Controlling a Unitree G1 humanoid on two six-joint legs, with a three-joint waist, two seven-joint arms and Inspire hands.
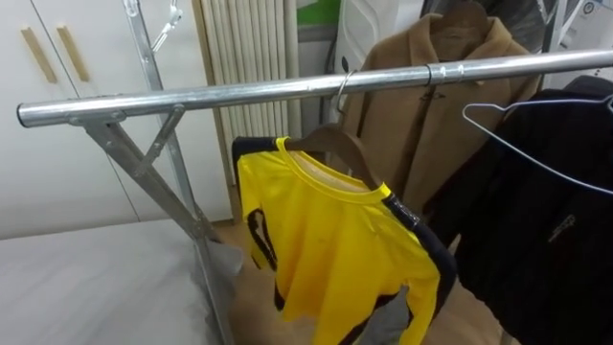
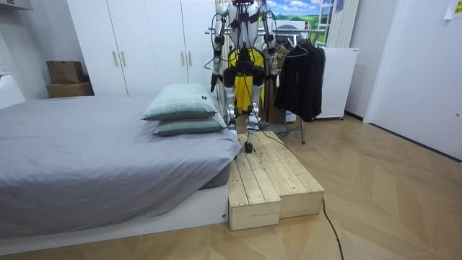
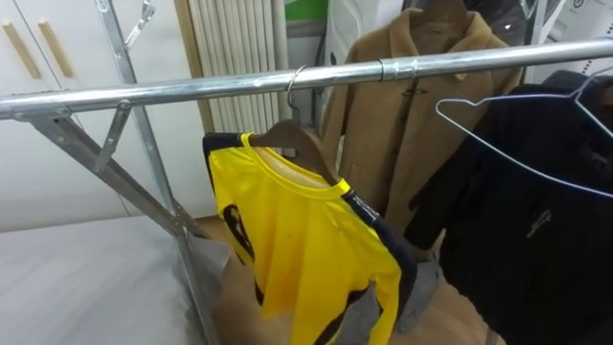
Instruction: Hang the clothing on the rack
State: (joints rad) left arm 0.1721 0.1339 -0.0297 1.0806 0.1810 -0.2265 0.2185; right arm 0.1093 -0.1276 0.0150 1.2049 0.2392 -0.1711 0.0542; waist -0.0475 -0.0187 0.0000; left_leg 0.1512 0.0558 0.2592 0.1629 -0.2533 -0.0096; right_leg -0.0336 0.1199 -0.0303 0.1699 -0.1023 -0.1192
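A yellow shirt with dark trim hangs on a wooden hanger. The hanger's metal hook sits over the rack's steel rail, near the rail's middle. The shirt hangs askew, its lower right side bunched over something grey. In the room view I stand on a wooden platform, facing the rack with my back to the camera. My left hand and right hand are down at my sides, too small to read.
A tan coat hangs behind the rail, and a black garment with a bare wire hanger hangs to the right. The rack's slanted brace stands at the left. A grey bed lies lower left.
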